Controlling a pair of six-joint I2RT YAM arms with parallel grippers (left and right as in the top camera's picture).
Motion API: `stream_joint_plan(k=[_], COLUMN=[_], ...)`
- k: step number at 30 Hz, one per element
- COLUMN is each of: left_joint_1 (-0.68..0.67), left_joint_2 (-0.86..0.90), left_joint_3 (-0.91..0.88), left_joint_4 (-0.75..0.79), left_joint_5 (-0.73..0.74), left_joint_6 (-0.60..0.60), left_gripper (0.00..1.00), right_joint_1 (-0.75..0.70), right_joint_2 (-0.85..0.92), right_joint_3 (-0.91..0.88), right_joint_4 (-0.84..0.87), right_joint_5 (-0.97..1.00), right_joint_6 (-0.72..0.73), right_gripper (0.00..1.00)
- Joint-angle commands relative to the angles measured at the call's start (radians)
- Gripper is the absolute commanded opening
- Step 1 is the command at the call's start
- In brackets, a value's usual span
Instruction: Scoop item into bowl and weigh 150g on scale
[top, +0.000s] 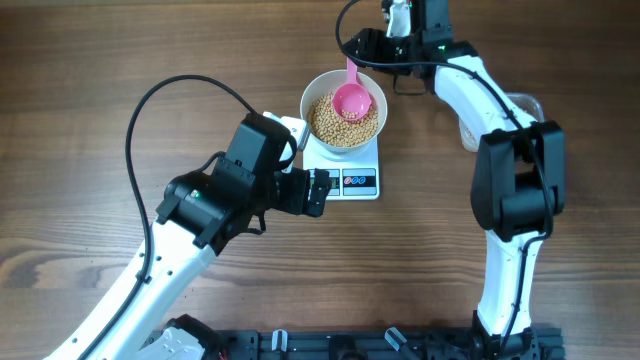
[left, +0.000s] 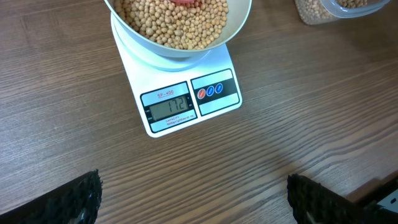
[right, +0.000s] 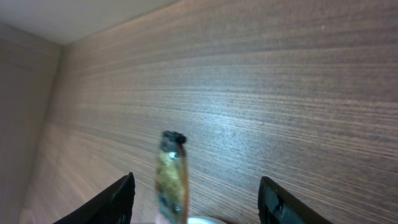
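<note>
The white bowl (top: 308, 100) stands on the white scale (top: 345, 160) and is heaped with beige beans (top: 335, 125). A pink scoop (top: 352, 98) rests on the beans, its handle pointing away over the rim. In the right wrist view that handle (right: 173, 174) stands between the spread fingers (right: 118, 199) of my right gripper (top: 356, 52), touching neither; the gripper is partly open and closing. My left gripper (left: 193, 208) hangs open over bare table just in front of the scale (left: 214, 62), whose display (left: 171, 106) reads 172. The bowl (left: 230, 34) and beans (left: 174, 22) fill the top of that view.
A clear plastic tub (top: 525, 105) holding more beans sits right of the scale, mostly hidden under my right arm; its corner also shows in the left wrist view, where the tub (left: 329, 9) lies at top right. Wooden table all around.
</note>
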Motion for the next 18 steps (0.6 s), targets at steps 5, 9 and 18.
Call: stream_joint_plan(k=[5, 9, 18], left_joint_1=[-0.005, -0.005, -0.005], left_joint_2=[-0.001, -0.001, -0.001], left_joint_3=[-0.002, -0.002, -0.002], left_joint_4=[0.003, 0.003, 0.003], left_joint_5=[-0.009, -0.009, -0.009], left_joint_6=[0.02, 0.02, 0.02], left_gripper=[1.0, 1.0, 1.0], right_joint_1=[0.007, 0.009, 0.009], right_joint_2=[0.026, 0.026, 0.026], right_joint_3=[0.008, 0.008, 0.008], right_joint_4=[0.018, 0.054, 0.066], right_joint_5=[-0.04, -0.062, -0.061], right_joint_6=[0.007, 0.016, 0.02], right_gripper=[0.63, 0.57, 0.51])
